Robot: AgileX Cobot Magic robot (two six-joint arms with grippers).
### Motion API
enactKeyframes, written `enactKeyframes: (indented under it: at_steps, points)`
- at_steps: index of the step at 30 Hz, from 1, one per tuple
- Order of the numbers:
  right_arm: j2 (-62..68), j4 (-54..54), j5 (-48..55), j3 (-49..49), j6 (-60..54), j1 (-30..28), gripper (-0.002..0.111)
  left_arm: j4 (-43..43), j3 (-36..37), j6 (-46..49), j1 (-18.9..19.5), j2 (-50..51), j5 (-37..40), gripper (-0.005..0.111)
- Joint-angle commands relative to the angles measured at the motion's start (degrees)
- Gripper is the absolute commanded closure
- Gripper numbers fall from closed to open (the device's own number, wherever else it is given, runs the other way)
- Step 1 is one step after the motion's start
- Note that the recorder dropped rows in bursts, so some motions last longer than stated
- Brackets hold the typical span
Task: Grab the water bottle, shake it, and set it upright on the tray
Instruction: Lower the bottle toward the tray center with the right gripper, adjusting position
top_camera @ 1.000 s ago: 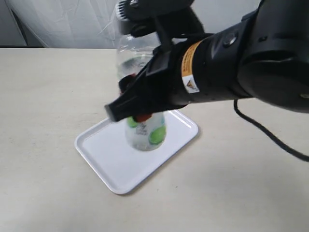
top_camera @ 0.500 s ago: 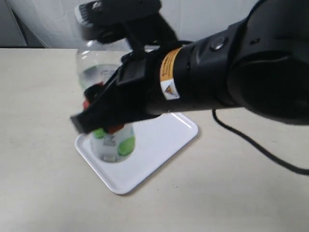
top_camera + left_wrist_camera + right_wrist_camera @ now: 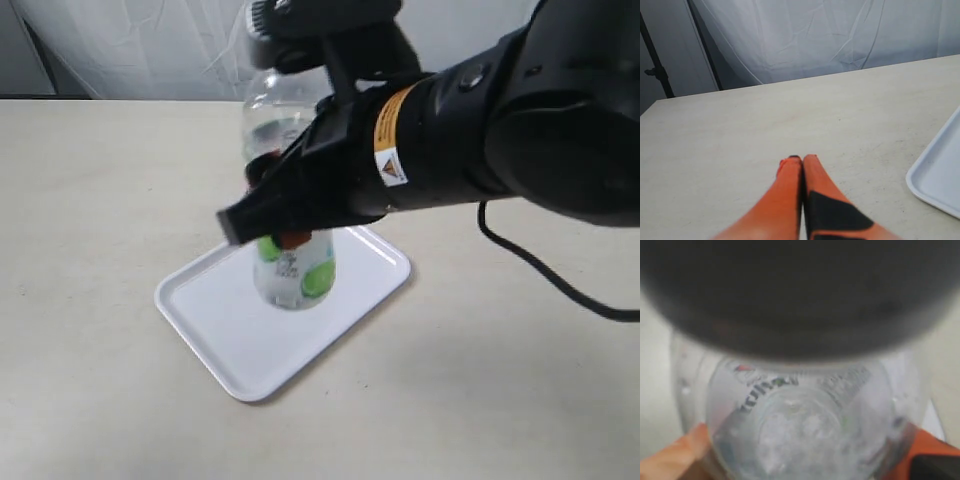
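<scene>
The water bottle (image 3: 296, 277), clear with a green-marked label, hangs upright over the white tray (image 3: 225, 335). Whether its base touches the tray I cannot tell. My right gripper (image 3: 280, 205) is shut on the bottle's middle, and the black arm hides much of the bottle's body. The right wrist view looks straight down into the bottle (image 3: 800, 425), with orange fingers (image 3: 675, 462) pressed against both sides of it. My left gripper (image 3: 802, 160) is shut and holds nothing, well above the bare table. The tray's corner (image 3: 940, 182) lies well off to its right.
The beige table (image 3: 100, 200) stretches bare to the left of the tray and in front of it. A black cable (image 3: 550, 275) trails from the right arm across the table's right side. White cloth (image 3: 815, 35) hangs behind the table's far edge.
My right gripper swung the bottle to the left half a second ago and has brought it back right, to about where it was a second ago. The tray has stayed put.
</scene>
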Motion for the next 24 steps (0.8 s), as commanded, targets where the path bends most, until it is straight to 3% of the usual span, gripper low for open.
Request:
enactKeyframes:
  at_steps: [1,4,5,6,9,10,11,15,17,20,21,24]
  points:
    - [-0.3,4.0,-2.9,-0.1,-15.2,1.0,0.109,-0.3,0.2,0.0,0.0,-0.3,-0.8,0.106]
    - [1.0,-12.6,4.4,-0.1,16.0,-2.9,0.109,-0.2,0.2,0.0,0.0,-0.3,-0.8,0.106]
    - [1.2,-12.7,5.3,0.0,18.1,-3.1,0.109,-0.1,0.2,0.0,0.0,-0.3,-0.8,0.106]
    - [1.2,-8.3,4.4,0.0,10.7,-2.7,0.109,-0.1,0.2,0.0,0.0,-0.3,-0.8,0.106]
    - [1.2,16.5,-0.4,0.0,-25.8,-0.2,0.109,-0.1,0.2,-0.1,0.0,-0.3,-0.8,0.106]
    - [1.2,18.8,-1.3,0.0,-29.9,0.0,0.109,-0.1,0.2,-0.1,0.0,-0.3,-0.8,0.106]
    - [1.4,16.7,-2.2,0.0,-26.5,-0.8,0.109,-0.1,0.2,-0.1,0.0,-0.3,-0.8,0.106]
    - [2.0,-2.6,-1.8,0.0,11.5,-4.8,0.109,-0.1,0.2,-0.1,0.0,-0.3,-0.8,0.106]
    - [2.0,4.2,-2.6,0.0,1.8,-2.7,0.109,-0.1,0.2,-0.1,0.0,-0.3,-0.8,0.106]
    - [1.9,20.4,-2.2,-0.1,-31.2,0.4,0.109,-0.1,0.2,-0.1,0.0,-0.3,-0.8,0.106]
    - [1.9,19.5,-2.2,-0.1,-30.3,0.0,0.109,-0.1,0.2,-0.1,0.0,-0.3,-0.8,0.106]
    - [2.3,4.7,-1.8,-0.1,-3.9,-3.4,0.109,-0.1,0.2,-0.1,0.0,-0.3,-0.8,0.106]
